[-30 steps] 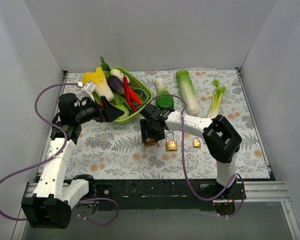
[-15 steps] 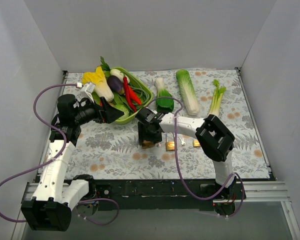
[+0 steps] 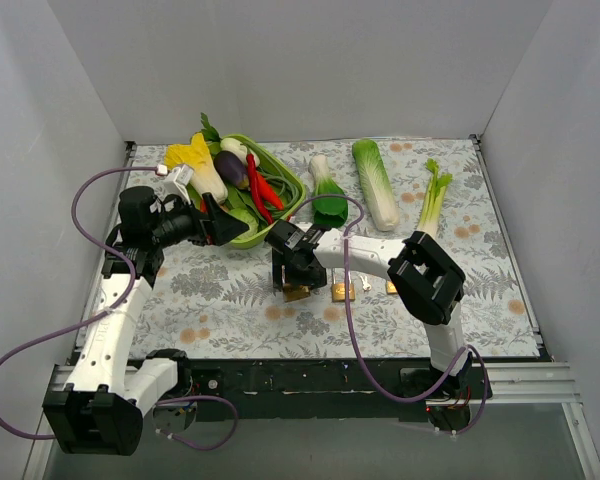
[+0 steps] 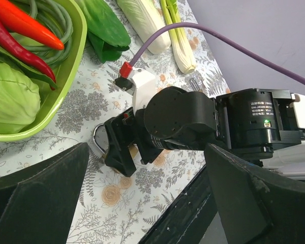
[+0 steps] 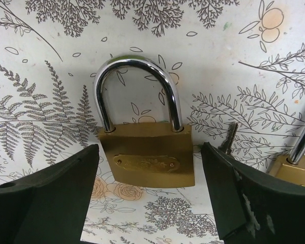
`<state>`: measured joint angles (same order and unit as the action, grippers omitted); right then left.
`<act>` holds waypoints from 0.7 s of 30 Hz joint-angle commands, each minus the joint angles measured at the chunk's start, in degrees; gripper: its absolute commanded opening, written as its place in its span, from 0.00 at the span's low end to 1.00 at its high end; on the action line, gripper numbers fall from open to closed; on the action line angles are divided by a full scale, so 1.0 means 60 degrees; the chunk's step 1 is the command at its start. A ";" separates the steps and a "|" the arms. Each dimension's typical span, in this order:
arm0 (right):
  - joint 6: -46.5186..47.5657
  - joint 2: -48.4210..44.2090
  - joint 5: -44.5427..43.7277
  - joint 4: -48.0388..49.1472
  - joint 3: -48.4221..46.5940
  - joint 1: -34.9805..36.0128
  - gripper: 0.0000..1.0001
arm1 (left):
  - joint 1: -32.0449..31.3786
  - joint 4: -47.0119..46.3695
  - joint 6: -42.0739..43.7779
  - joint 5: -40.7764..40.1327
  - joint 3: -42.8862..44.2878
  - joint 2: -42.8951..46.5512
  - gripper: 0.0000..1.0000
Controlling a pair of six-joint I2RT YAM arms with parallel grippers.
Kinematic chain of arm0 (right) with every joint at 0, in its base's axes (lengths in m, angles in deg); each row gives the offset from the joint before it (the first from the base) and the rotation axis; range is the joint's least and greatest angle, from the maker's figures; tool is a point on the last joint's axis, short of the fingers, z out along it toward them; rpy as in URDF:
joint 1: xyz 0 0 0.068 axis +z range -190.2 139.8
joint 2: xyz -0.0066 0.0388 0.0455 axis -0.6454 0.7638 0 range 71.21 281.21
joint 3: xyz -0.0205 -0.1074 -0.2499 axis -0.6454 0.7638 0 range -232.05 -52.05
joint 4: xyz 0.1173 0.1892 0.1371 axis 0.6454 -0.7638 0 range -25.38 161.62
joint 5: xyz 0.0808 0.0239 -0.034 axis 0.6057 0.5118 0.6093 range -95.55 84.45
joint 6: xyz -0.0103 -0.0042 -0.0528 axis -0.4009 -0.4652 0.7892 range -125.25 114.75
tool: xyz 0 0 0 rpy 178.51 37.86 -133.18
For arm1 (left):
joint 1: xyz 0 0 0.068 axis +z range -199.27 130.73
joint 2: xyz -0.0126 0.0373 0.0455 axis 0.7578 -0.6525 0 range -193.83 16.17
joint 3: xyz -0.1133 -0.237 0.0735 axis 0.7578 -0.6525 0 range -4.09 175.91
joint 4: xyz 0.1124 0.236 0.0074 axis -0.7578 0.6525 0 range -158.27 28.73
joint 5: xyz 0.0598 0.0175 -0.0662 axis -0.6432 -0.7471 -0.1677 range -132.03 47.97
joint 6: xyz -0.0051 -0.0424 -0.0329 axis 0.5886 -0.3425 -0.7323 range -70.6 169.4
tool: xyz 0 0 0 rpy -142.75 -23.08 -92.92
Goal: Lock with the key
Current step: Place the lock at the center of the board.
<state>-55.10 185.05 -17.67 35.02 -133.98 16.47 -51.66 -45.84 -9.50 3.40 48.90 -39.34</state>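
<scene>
Brass padlock sits between my right gripper's spread fingers, key at three o'clock; I should close squarely on the body, not the shackle.

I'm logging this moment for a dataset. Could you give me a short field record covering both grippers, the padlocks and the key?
right gripper: open, fingers either side of a brass padlock with a chrome shackle
shackle: both legs meet the body
key: small silver key on the floral tablecloth, just right of that padlock
second brass padlock: at the right edge of the wrist view, partly hidden
left gripper: open, empty, raised beside the green plastic basket
</scene>
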 commanded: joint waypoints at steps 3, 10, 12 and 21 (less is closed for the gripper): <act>0.0658 -0.0516 -0.0105 0.0371 -0.0626 0.0019 0.91 | 0.0047 0.0127 0.0045 0.0119 0.0571 -0.0416 0.98; 0.1363 -0.1306 -0.0543 0.0783 -0.0788 -0.0142 0.93 | 0.0047 0.1954 0.0952 0.0045 0.2079 -0.1762 0.98; 0.1597 -0.1716 -0.0573 0.0855 -0.0701 -0.0273 0.93 | 0.0047 0.2440 0.1201 0.0002 0.2722 -0.2129 0.98; 0.4992 -0.4133 -0.0033 0.2509 0.0031 -0.1986 0.97 | 0.0047 0.4654 0.2256 -0.1549 0.4878 -0.4035 0.98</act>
<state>-37.98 167.20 -18.82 42.59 -135.44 9.74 -51.66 -24.26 -0.01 -1.06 73.90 -62.86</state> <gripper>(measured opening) 0.964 0.981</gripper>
